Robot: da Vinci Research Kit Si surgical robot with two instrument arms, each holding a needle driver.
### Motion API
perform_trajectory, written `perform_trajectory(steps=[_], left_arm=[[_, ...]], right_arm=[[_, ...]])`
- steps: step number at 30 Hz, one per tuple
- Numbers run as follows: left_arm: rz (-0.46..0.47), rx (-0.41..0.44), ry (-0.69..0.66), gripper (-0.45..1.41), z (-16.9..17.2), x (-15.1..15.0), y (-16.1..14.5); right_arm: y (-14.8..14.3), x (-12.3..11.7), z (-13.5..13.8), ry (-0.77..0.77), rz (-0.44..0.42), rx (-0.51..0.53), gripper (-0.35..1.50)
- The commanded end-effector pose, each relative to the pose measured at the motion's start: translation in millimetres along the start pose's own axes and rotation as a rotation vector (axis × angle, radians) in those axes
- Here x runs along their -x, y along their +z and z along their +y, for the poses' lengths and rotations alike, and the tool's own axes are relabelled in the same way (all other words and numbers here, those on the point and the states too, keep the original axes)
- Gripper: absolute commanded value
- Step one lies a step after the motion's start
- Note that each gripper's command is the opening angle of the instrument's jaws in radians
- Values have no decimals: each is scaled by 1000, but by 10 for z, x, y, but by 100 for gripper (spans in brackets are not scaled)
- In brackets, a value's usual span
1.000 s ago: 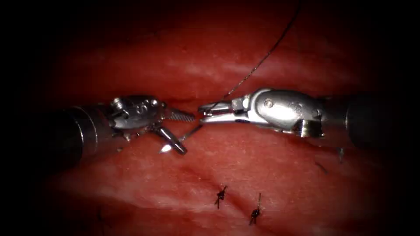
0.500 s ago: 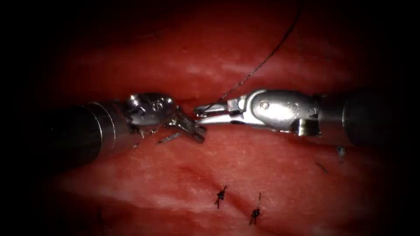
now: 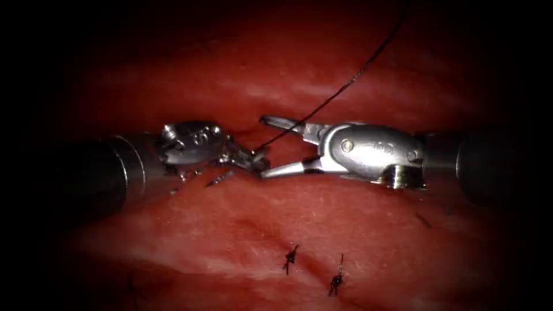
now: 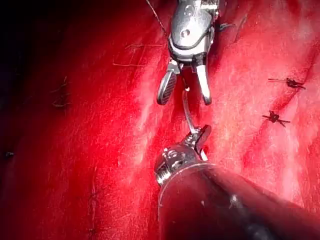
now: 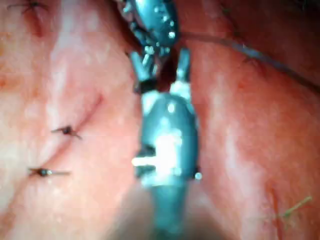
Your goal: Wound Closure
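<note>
In the endoscope view we see the left pincer at mid-frame, closed on the slim curved steel needle, whose free end lies low over the glossy red tissue. The right pincer gapes wide and grips nothing. One dark thread climbs toward the upper right. Two knotted stitches sit along the cut at lower centre.

In the left wrist view we see the needle held near one end.

In the right wrist view we see three stitches.
</note>
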Motion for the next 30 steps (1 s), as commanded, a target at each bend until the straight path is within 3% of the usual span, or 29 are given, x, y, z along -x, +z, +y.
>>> perform_trajectory(steps=[1,6,10,19,25,26,29,30], left_arm=[[31,-18,-2,-45,-5,1,5],[121,-84,-18,-45,-5,-1,0],[180,-139,-9,-45,-4,0,0],[230,-207,-20,-45,2,1,2],[237,-221,-24,-45,6,3,3],[237,-223,-25,-45,7,3,3],[246,-224,-25,-45,10,2,2],[251,-225,-26,-45,11,2,2]], right_arm=[[4,5,-9,17,-1,56,116],[8,4,-21,43,-23,175,103],[13,0,-26,69,-4,263,73],[33,-7,-27,85,1,379,71],[39,-7,-24,46,4,400,58],[39,-7,-24,34,7,405,46],[42,-2,-24,-4,5,417,-21],[42,0,-25,-35,2,421,-35]])
